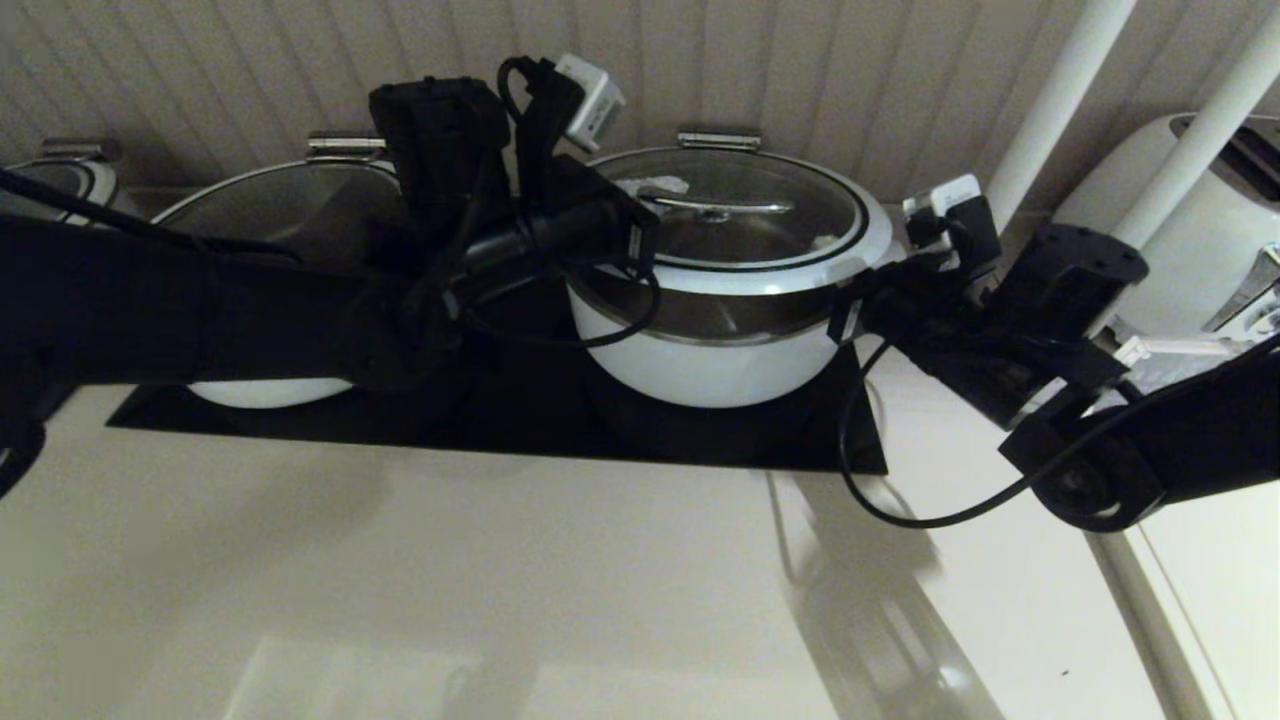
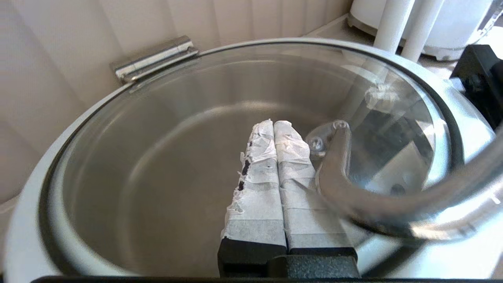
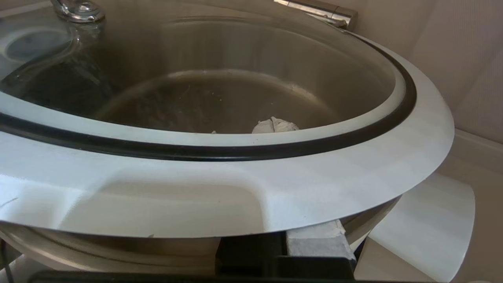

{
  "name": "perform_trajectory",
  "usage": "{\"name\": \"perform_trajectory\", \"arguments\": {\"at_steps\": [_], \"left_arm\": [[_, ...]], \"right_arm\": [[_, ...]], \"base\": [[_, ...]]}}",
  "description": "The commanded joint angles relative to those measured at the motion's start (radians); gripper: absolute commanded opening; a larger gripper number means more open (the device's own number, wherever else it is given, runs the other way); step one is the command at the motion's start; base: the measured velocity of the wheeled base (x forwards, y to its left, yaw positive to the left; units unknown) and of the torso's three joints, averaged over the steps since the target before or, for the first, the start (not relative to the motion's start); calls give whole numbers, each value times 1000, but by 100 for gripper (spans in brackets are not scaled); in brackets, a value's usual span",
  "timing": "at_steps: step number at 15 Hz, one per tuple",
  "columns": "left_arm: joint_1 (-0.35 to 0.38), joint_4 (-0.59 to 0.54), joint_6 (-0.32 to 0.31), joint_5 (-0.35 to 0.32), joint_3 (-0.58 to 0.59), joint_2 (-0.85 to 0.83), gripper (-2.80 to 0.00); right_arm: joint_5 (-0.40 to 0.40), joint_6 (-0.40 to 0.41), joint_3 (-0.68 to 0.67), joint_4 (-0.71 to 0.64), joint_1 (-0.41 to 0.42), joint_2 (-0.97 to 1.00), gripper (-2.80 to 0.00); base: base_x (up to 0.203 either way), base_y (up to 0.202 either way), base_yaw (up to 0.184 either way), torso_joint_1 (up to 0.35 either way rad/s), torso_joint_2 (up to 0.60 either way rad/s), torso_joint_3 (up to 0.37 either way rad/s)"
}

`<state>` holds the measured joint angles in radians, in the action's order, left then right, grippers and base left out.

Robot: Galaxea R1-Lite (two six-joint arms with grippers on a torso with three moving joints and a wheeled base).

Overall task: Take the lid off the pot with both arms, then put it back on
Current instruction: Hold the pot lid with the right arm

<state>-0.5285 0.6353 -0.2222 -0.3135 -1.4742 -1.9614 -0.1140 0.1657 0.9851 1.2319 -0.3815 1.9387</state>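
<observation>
The white round pot (image 1: 715, 365) sits on a black flat cooktop (image 1: 500, 420) set in the pale bench (image 1: 500, 580). Its glass lid with a white rim (image 1: 860, 250) looks raised slightly, a gap showing beneath it. The left hand (image 2: 274, 125) lies on the glass beside the curved metal lid handle (image 2: 338, 157), its taped fingers (image 2: 255, 188) pressed together. The right hand (image 3: 275, 125) is under the lid's rim, both fingers below. A second white pot (image 1: 270, 390) stands alongside.
</observation>
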Motion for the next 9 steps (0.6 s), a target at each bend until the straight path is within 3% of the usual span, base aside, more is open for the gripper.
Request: {"name": "perform_trajectory", "arguments": {"at_steps": [1, 9], "left_arm": [[11, 3, -6, -2, 55, 41, -280], [103, 12, -44, -4, 236, 143, -280]], "right_arm": [[-1, 1, 0, 5, 0, -3, -280], [-1, 1, 0, 17, 0, -3, -280]], "base": [[0, 0, 0, 0, 0, 0], [0, 0, 0, 0, 0, 0]]}}
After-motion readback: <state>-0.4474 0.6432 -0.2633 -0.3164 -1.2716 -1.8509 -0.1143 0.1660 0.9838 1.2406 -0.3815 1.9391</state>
